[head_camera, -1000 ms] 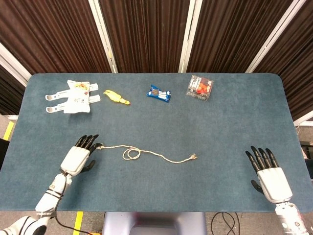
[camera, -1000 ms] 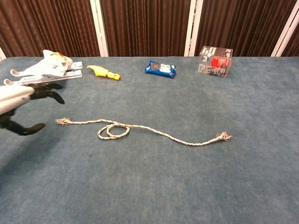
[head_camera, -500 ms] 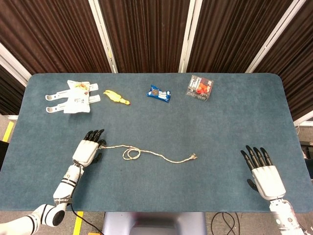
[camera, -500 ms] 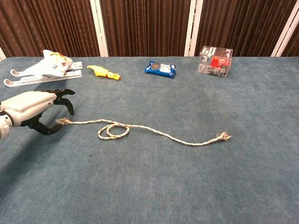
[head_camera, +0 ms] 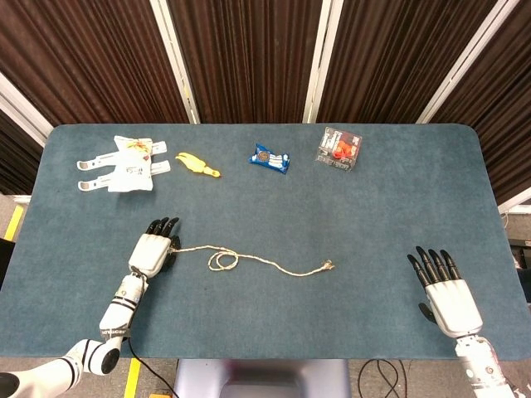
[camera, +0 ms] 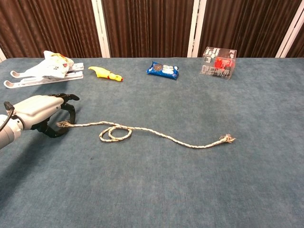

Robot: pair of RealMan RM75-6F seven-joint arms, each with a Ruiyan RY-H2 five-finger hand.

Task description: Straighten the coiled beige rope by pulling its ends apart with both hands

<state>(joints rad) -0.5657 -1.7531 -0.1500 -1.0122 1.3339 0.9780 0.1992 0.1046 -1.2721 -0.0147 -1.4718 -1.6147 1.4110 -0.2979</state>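
Note:
The beige rope (head_camera: pixel 274 266) lies across the middle of the blue table (head_camera: pixel 373 215), with a small double loop (head_camera: pixel 222 261) left of its centre and frayed ends. In the chest view the rope (camera: pixel 161 137) runs from my left hand to a frayed right end (camera: pixel 227 138). My left hand (head_camera: pixel 153 247) is at the rope's left end. Its fingers (camera: pixel 70 105) arch over the frayed tip (camera: pixel 62 124) with the thumb below, and a gap still shows. My right hand (head_camera: pixel 448 290) is held flat above the table with fingers spread near the front right edge, far from the rope's right end. The chest view does not show it.
Along the far side lie a white bag on white plastic pieces (head_camera: pixel 120 162), a yellow toy (head_camera: pixel 197 164), a blue snack pack (head_camera: pixel 270 157) and a clear box with red contents (head_camera: pixel 338 149).
My left hand has moved right to the rope's left end and curled its fingers over it. My right hand has drifted slightly left. The rope has not moved.

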